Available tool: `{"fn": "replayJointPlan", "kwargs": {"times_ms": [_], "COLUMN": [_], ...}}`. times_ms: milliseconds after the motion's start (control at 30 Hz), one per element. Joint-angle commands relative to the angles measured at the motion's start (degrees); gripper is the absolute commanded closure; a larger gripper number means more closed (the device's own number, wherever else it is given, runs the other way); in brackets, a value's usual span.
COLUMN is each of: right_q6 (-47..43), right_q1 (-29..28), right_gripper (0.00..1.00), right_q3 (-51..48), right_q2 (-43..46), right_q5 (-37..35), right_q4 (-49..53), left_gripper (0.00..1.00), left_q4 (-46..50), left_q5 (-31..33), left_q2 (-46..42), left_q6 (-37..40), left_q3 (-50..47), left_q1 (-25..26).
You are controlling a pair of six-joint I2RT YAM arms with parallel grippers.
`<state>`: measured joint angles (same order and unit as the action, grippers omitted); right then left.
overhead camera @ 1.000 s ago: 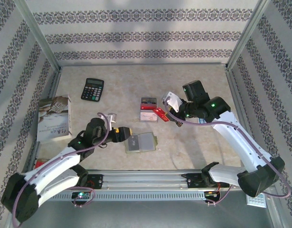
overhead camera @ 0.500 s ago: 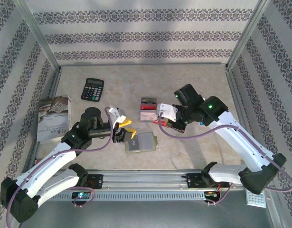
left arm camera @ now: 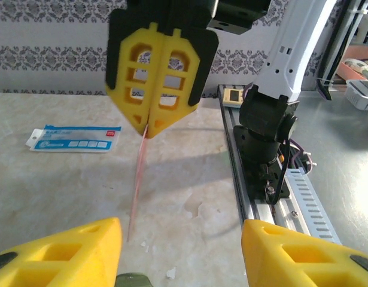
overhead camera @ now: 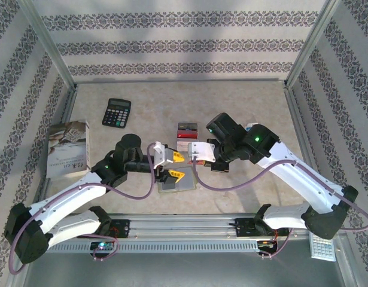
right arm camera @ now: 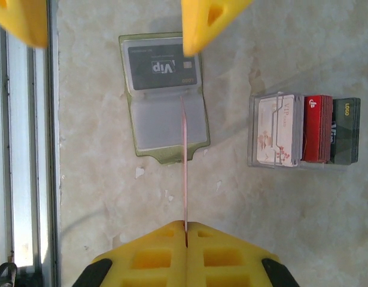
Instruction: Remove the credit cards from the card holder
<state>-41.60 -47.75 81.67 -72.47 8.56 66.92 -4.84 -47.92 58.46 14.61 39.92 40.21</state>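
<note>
So the right gripper has its yellow fingers pressed together on a pink card, a thin rectangle of plastic I'm seeing dead edge-on, so it's basically a line. The card hangs in the air over the card holder, the small olive-green wallet with pale clear pockets. The holder lies open and flat on the speckled stone-look table.

The left gripper has its fingers apart, one on each side of the card's free end. As far as I can tell they aren't touching it.

One dark grey card marked "Vip" sits in one of the holder's clear pockets, and the other pocket looks empty. Off to the side, apart from the wallet, a clear plastic stand holds the stood-up cards: a pinkish-white one, a red one and a dark one.

Handling-wise, my guess is these cards are light, stiff and slick, with a little flex. So I'd pinch the flat faces close to an edge, like the right gripper does. For the grey one, the place to grab is whichever edge pokes out of the pocket, and I can't tell which that is from here. The wallet looks light enough to slide or lift along unless the other gripper pins it down.
</note>
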Motion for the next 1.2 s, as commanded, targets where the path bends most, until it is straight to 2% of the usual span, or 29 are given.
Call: {"fn": "replayJointPlan", "kwargs": {"times_ms": [0, 133, 233, 467, 500, 567, 633, 767, 867, 1033, 1167], "right_q6": [-0.66, -0.20, 0.25, 1.39, 1.52, 1.91, 2.12, 2.53, 3.03, 3.42, 3.37], "right_q1": [-1.11, -1.85, -2.00, -1.93, -1.69, -0.39, 1.40, 3.33, 3.27, 3.01, 2.81], "right_gripper": [1.00, 1.00, 1.00, 1.00, 1.00, 0.98, 0.91, 0.68, 0.60, 0.62, 0.73], "right_q3": [2.07, 2.79, 2.79, 2.53, 2.53, 2.49, 2.38, 2.02, 1.81, 1.74, 1.90], "right_q2": [-0.64, -1.34, -1.50, -1.54, -1.33, -0.78, 0.00, 1.48, 1.51, 0.77, 0.22], "right_q5": [0.63, 2.28, 2.77, 4.31, 5.02, 7.32, 10.03, 12.36, 12.89, 12.80, 11.43], "right_q4": [0.54, 0.26, -0.04, -0.12, -0.14, -0.38, -0.56, -0.98, -1.35, -1.95, -2.22], "left_gripper": [0.46, 0.51, 0.59, 0.98, 1.00, 1.00, 1.00, 1.00, 1.00, 1.00, 1.00], "left_q4": [-4.40, -6.85, -7.94, -9.21, -9.46, -10.59, -12.90, -18.14, -20.76, -22.34, -22.60], "left_q5": [0.72, 1.61, 2.00, 4.75, 4.98, 5.45, 5.71, 6.78, 6.90, 6.70, 6.75], "left_q2": [1.16, 3.19, 4.40, 5.07, 5.06, 4.74, 4.23, 3.08, 2.78, 3.02, 2.97], "left_q6": [3.49, 3.43, 3.24, 3.15, 3.11, 2.66, 1.73, -0.45, -1.89, -2.71, -2.78], "left_q3": [2.09, 2.01, 2.07, 2.10, 1.99, 1.31, 0.21, -2.48, -3.52, -4.06, -4.19], "left_q1": [1.65, 2.41, 2.70, 3.11, 3.12, 3.21, 3.28, 3.30, 3.30, 3.30, 3.30]}}
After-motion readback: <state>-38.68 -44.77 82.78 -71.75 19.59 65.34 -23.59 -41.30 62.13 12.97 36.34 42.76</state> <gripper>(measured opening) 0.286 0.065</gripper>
